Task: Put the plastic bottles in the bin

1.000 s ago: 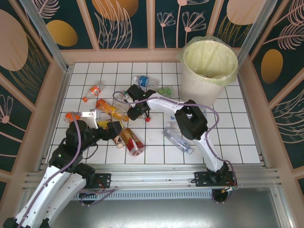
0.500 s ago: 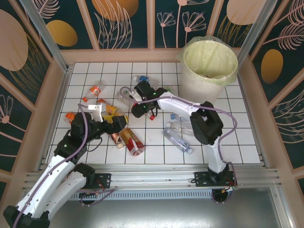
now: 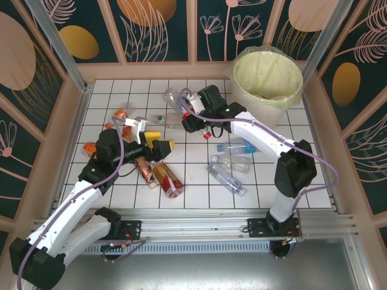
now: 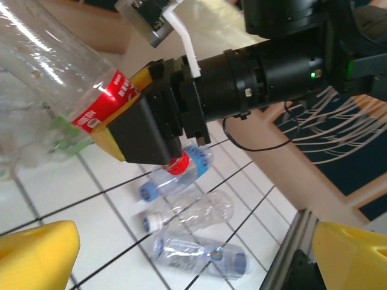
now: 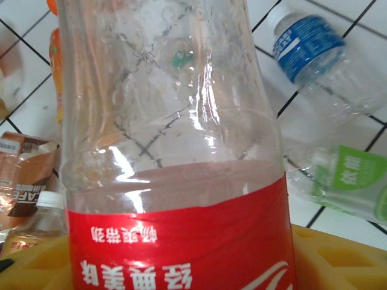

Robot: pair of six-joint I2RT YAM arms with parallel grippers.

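Your right gripper (image 3: 195,120) is clamped tight on a clear red-label bottle (image 5: 175,151), holding it up off the tiles (image 3: 199,181), near the bin (image 3: 259,112) on its left side. Your left gripper (image 3: 158,142) is spread wide, nothing in it, above the loose bottles (image 3: 158,175) lying front-left.
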